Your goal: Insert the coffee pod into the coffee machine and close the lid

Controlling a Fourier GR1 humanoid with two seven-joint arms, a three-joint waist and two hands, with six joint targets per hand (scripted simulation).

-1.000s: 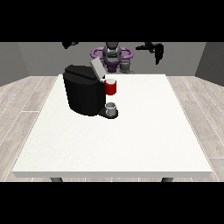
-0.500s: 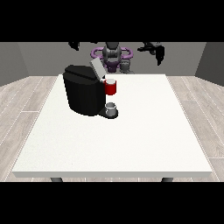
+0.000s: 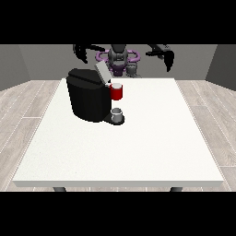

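A white surface (image 3: 138, 147) fills most of the front view, with wooden floor seen on either side. A black coffee machine (image 3: 87, 94) is placed on the left half of the surface, towards the far side. Its grey lid (image 3: 102, 72) is raised and tilted, hinged at the top of the machine. A red part (image 3: 117, 91) is seen on the machine's right face, just under the raised lid, with a pale round top; whether this is the pod itself or the pod holder cannot be told. Below it, on the machine's low black base, a small grey cup (image 3: 117, 114) is set upright, directly beneath the red part.

The robot (image 3: 119, 59) is seen small beyond the far edge of the surface, with purple rings at its hips. Both arms are held raised and spread out to the sides, well above the surface and apart from the machine. The robot hand at the view's left (image 3: 82, 52) is held above and behind the machine, touching nothing; how its fingers lie cannot be told. The robot hand at the view's right (image 3: 168, 57) hangs with its fingers pointing downward, relaxed rather than curled, and nothing is held in it.
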